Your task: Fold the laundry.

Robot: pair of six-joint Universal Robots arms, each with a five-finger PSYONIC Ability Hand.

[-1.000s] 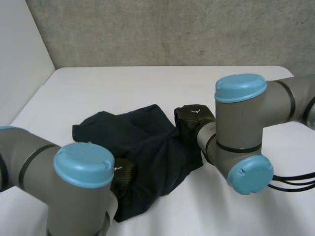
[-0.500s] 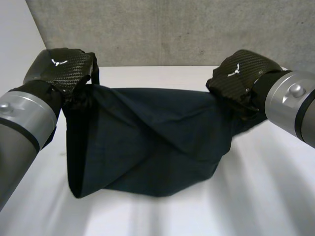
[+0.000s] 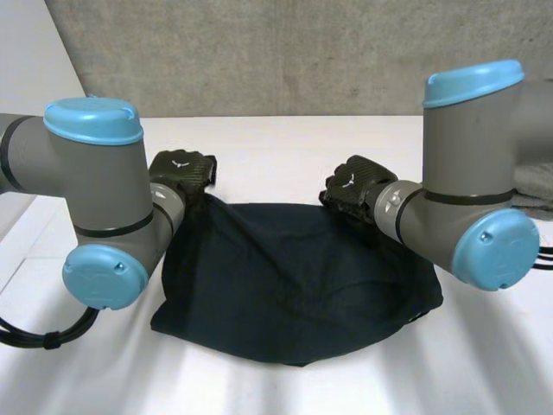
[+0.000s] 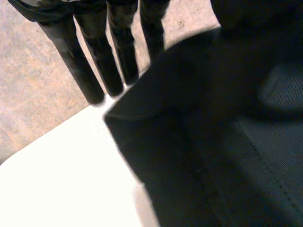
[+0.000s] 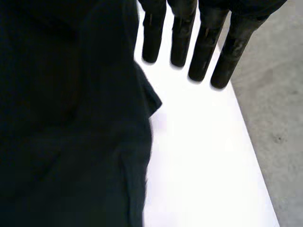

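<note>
Navy cloth [image 3: 294, 285] lies spread mid-counter [image 3: 285, 143], its 6 o'clock hem rounded and uneven. If a far corner slips, or one hand pulls ahead of the other, the cloth would likely bunch and any fold go crooked. At the cloth's 11 o'clock corner the left hand [image 3: 181, 169], and at 1 o'clock the right hand [image 3: 352, 186], each keep straight fingers [image 4: 94, 56], seemingly nipping cloth against the thumb.

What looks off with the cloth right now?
The dark navy cloth lies askew on the white table: a diagonal crease runs across it and its near edge is rounded and uneven, not a squared fold. Left hand and right hand are at its far corners.
</note>
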